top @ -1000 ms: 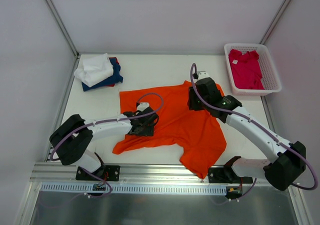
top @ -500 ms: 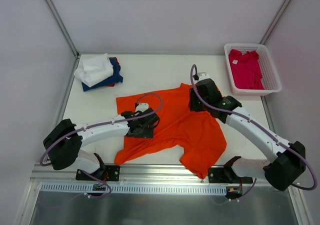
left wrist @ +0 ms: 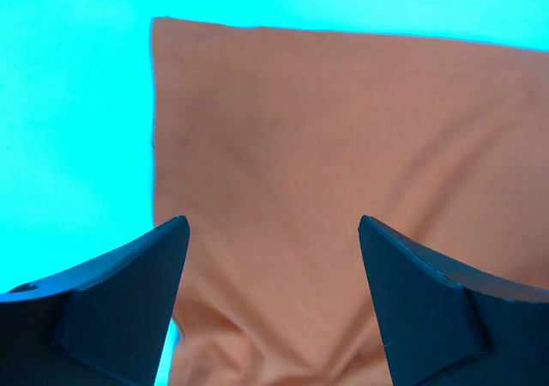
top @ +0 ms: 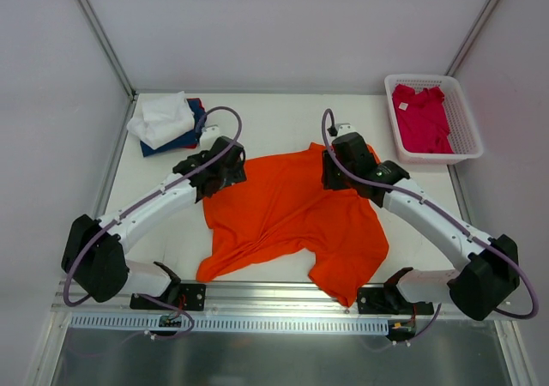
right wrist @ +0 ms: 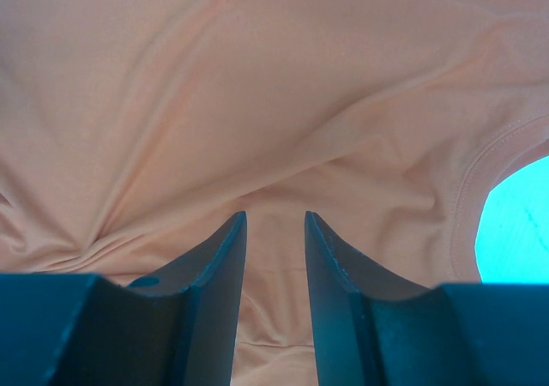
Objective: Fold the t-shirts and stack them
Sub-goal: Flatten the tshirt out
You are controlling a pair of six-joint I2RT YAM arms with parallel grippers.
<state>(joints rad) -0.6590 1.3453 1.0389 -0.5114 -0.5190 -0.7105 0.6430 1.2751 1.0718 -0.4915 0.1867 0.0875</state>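
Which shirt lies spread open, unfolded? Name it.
The orange t-shirt, spread mid-table. The white t-shirt and navy t-shirt are stacked far left; the crimson t-shirt lies in the basket.

Orange t-shirt (top: 296,219): soft matt cloth (creased); basket (top: 466,133): white plastic mesh; tabletop (top: 274,124): smooth matt white.

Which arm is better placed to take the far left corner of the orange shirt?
Left, probably. The left hand hangs open over that corner of the orange shirt; the right hand is at the opposite side.
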